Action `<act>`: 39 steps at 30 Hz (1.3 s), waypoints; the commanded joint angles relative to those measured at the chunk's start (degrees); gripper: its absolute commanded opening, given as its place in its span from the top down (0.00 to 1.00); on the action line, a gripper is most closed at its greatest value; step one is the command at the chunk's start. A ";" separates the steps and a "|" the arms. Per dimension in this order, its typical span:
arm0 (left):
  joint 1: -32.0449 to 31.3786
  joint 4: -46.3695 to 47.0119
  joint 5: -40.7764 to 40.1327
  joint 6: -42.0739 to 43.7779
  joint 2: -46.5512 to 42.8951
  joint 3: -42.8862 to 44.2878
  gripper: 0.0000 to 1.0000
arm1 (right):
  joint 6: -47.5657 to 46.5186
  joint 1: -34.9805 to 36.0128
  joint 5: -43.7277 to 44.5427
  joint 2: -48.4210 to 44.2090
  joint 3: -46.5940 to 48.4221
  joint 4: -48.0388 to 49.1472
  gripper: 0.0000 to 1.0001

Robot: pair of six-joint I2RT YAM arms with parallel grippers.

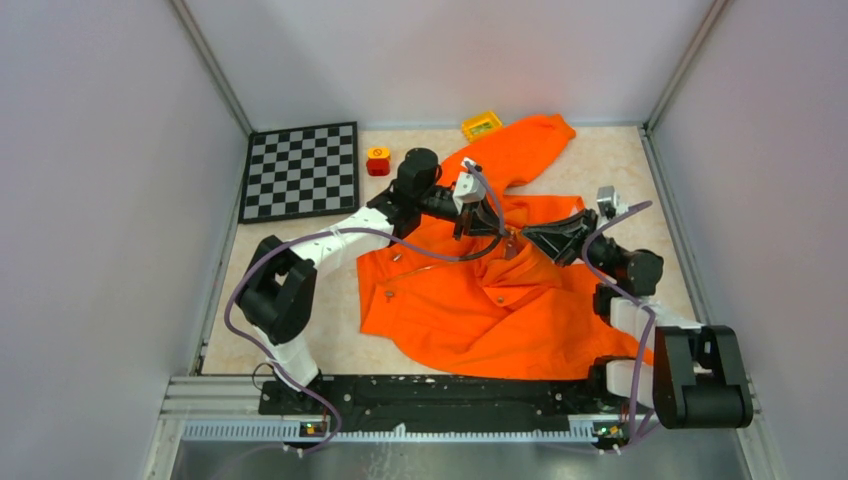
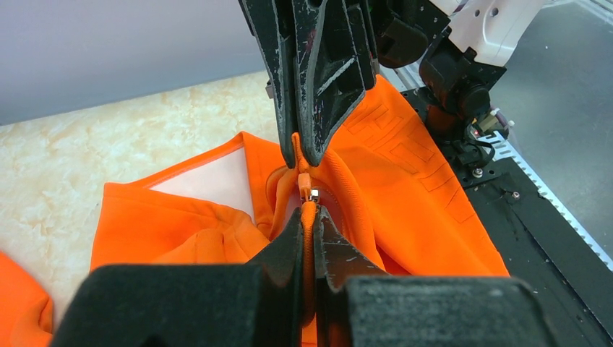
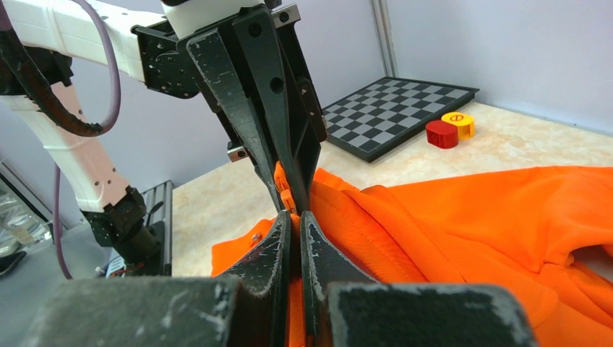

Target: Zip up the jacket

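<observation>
The orange jacket [image 1: 480,310] lies crumpled on the table's middle, one sleeve reaching to the back. Both grippers meet tip to tip over its upper front. My left gripper [image 1: 497,232] is shut on the zipper's orange pull tab. Just beyond its tips sits the small silver zipper slider [image 2: 315,194]. My right gripper [image 1: 520,238] comes from the opposite side and is shut on the orange fabric beyond the slider. In the right wrist view its tips [image 3: 293,217] pinch orange material right under the left fingers [image 3: 267,108].
A chessboard [image 1: 300,172] lies at the back left, with a red and yellow block [image 1: 378,160] beside it. A yellow object [image 1: 481,125] sits at the back wall by the sleeve. Grey walls enclose three sides. The arm rail [image 1: 450,390] runs along the near edge.
</observation>
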 commanded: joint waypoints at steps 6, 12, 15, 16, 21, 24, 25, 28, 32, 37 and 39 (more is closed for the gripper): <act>-0.39 2.51 1.23 -1.10 -2.45 0.90 1.00 | 0.30 -0.37 0.05 0.40 0.15 11.23 1.00; -0.55 2.34 1.14 -1.10 -2.34 1.13 1.00 | -0.09 -0.29 0.34 0.34 0.18 10.70 1.00; -0.86 2.40 1.29 -1.14 -2.07 1.36 1.00 | -0.04 -0.34 0.27 0.59 0.27 10.81 1.00; -0.96 2.45 1.24 -1.16 -2.04 1.42 1.00 | 0.08 -0.30 0.21 0.69 0.23 10.85 1.00; -1.19 2.30 0.88 -1.09 -2.09 1.52 1.00 | 0.19 -0.29 0.19 0.83 -0.06 11.24 1.00; -1.19 1.76 0.60 -0.75 -2.15 1.52 1.00 | 0.67 -0.32 0.19 0.79 0.08 11.84 1.00; -1.21 1.54 0.53 -0.64 -2.01 1.51 1.00 | 1.03 -0.37 0.12 0.84 0.10 12.35 1.00; -1.33 0.61 0.65 -0.35 -1.32 2.01 1.00 | 1.88 -0.30 -0.02 0.40 0.42 12.96 1.00; -1.36 0.38 0.77 -0.63 -0.66 2.34 1.00 | 2.61 -0.30 -0.36 -0.90 0.62 12.95 1.00; -1.34 -0.12 2.55 -1.53 0.59 3.65 1.00 | 3.46 -0.30 -0.54 -1.87 1.07 12.95 1.00; -1.36 0.70 3.23 -2.52 1.05 3.79 1.00 | 3.62 -0.29 -0.59 -1.94 1.31 12.90 1.00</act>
